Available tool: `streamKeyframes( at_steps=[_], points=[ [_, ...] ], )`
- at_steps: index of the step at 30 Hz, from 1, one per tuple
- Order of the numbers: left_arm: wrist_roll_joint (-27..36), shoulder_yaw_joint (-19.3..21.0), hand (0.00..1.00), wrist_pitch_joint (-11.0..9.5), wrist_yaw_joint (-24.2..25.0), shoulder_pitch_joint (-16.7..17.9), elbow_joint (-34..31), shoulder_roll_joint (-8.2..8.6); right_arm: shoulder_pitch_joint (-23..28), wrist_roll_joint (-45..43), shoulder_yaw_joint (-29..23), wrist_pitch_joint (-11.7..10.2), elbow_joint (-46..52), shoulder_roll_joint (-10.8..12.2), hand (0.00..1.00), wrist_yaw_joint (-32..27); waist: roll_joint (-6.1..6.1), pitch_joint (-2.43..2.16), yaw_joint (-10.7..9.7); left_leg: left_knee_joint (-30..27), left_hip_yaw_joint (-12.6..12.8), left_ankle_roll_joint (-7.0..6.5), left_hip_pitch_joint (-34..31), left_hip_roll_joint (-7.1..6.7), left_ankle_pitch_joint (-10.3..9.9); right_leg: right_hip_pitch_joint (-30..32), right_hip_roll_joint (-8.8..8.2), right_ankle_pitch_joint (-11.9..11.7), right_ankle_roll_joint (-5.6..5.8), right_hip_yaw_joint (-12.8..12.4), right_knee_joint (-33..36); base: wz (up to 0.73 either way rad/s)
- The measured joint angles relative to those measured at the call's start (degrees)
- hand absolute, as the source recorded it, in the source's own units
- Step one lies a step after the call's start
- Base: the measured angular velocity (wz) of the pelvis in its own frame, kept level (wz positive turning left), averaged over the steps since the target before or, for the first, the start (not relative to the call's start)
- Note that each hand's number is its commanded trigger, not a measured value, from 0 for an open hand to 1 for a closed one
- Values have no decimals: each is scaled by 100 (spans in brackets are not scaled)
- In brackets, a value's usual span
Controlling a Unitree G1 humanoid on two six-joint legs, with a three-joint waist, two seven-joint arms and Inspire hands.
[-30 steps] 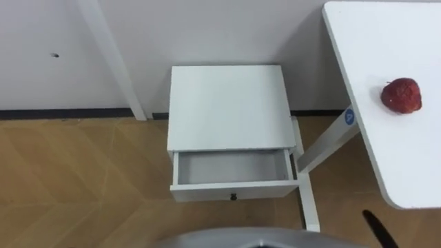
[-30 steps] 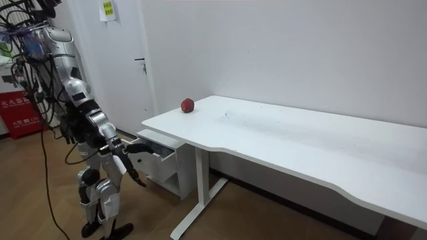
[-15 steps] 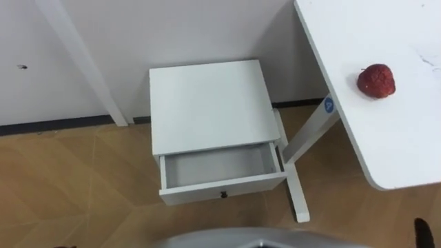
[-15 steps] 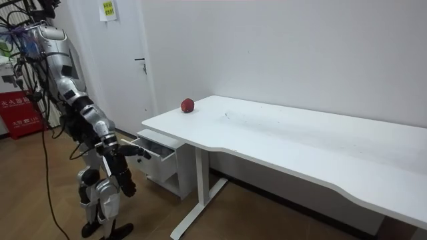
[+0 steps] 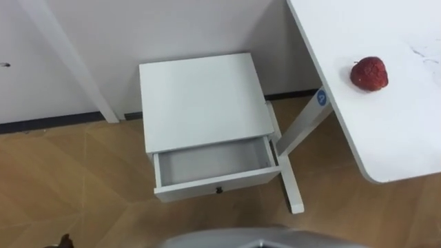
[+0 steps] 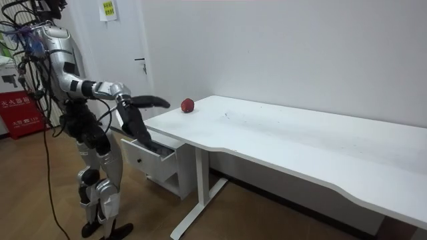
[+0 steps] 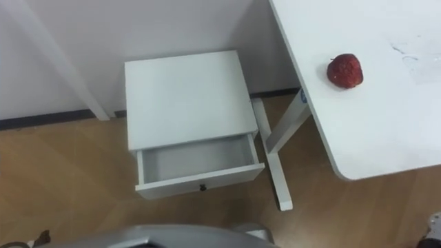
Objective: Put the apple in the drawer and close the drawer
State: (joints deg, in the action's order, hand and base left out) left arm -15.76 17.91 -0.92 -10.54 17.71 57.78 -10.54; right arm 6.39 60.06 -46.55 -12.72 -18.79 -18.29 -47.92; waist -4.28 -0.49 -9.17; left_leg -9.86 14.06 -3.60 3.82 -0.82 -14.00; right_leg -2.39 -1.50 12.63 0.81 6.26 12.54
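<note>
Comparing the left eye view with the one half a second before, the whole picture had slid a little, which was the camera's own shift; the things themselves had stayed put. The red apple (image 5: 368,74) lay on the white table (image 5: 386,138) near its end, well apart from the white nightstand (image 5: 203,100), which stood against the wall just beside the table leg (image 5: 296,134). The nightstand's drawer (image 5: 212,165) stood pulled out, its small dark knob (image 5: 219,190) facing the robot. In the room view the robot stood on the wood floor (image 6: 40,193) at the room view's left, facing the drawer's open front, and its arms had changed most. Half a second before, both reached low by the drawer. Now the right arm, so read from its body, was lifted to about the tabletop's height and stretched level toward the apple. The right hand (image 6: 159,102) stopped short of the fruit, its fingers held out straight and clear of it. The left hand (image 6: 142,135) hung lower on a down-sloping forearm, in front of the drawer; whether its fingers were spread or curled could not be told. The right eye view gave the same scene: the apple on the table, the drawer open beneath the nightstand's top.
</note>
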Motion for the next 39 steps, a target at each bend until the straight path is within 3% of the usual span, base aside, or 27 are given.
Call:
streamKeyframes(
  at_steps=[9, 12, 19, 25, 29, 39],
  points=[
    [22, -431, 0, -4, 32, -52, 21, 8, 46, -3427, 697, -82, 1618, -12, 0, -339, -14, 12, 208, 11, 2, 17, 3, 14, 21, 28, 27, -45, -21, -35, -98, 0],
    [49, -498, 0, -7, 125, -49, 1, 7, 71, -4101, 1034, -86, 1818, -44, 0, -184, 8, 73, 362, 10, 40, 17, 1, 29, 21, 39, 42, -75, -24, -69, -122, -8],
    [54, -714, 0, -15, 129, -56, 20, -1, 43, -4485, 1928, 159, 1821, -73, 0, 608, 39, 73, 522, 13, 29, 17, 4, 30, 21, 11, 41, -106, -19, -64, -187, 0],
    [51, -808, 0, -5, 244, -57, 18, -6, 40, -4478, 2518, 409, 1672, -175, 0, 1726, -58, 119, 648, 29, -14, 25, 42, 38, 26, -62, 42, -106, -19, 22, -225, 4],
    [54, -812, 0, 13, 238, -34, 18, -20, -110, -4491, 2713, 439, 1270, -274, 0, 2200, -98, 97, 658, 29, -12, 25, 34, 36, 26, -74, 43, -115, -23, 0, -275, 0],
    [13, -812, 0, 17, 301, -62, -47, -128, -210, -4964, 3025, 750, 366, -429, 0, 3196, -82, 92, 804, 46, -26, 26, 132, 37, 27, -167, 47, -115, -23, -11, -291, -1]
  ],
)
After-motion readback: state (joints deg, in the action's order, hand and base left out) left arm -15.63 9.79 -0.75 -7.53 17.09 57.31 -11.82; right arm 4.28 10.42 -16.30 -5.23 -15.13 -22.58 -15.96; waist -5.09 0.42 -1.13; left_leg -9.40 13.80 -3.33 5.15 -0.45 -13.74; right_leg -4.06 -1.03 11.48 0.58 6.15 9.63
